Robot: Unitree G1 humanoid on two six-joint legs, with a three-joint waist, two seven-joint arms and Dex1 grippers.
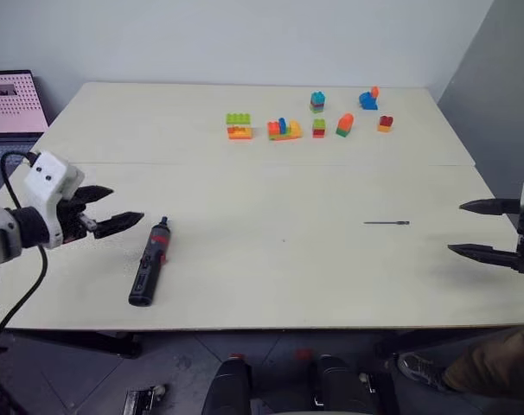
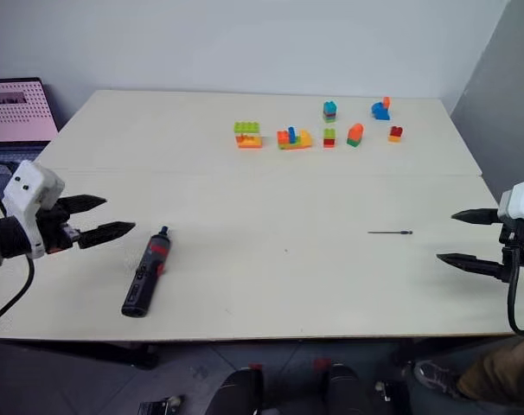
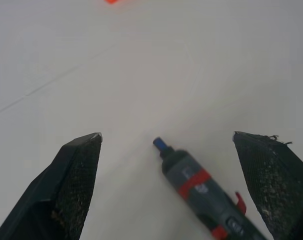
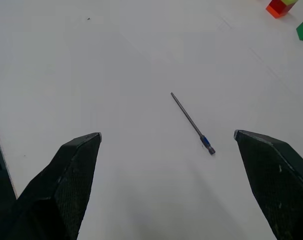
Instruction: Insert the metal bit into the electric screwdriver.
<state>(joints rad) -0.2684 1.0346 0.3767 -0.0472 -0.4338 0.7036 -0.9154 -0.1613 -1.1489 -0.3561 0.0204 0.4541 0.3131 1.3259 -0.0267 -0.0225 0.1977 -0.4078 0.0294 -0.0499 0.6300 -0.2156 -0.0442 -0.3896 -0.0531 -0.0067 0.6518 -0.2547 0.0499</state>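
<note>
While both pincers gape empty, left pincer point(image 1: 106, 216) reaches for electric screwdriver point(image 1: 150, 264); right pincer point(image 1: 482, 229) reaches for metal bit point(image 1: 386, 223) flat on counter point(image 1: 271, 277).

No text can be read; a mark on the screwdriver's point(image 3: 207, 191) red band is too blurred to make out.
</note>
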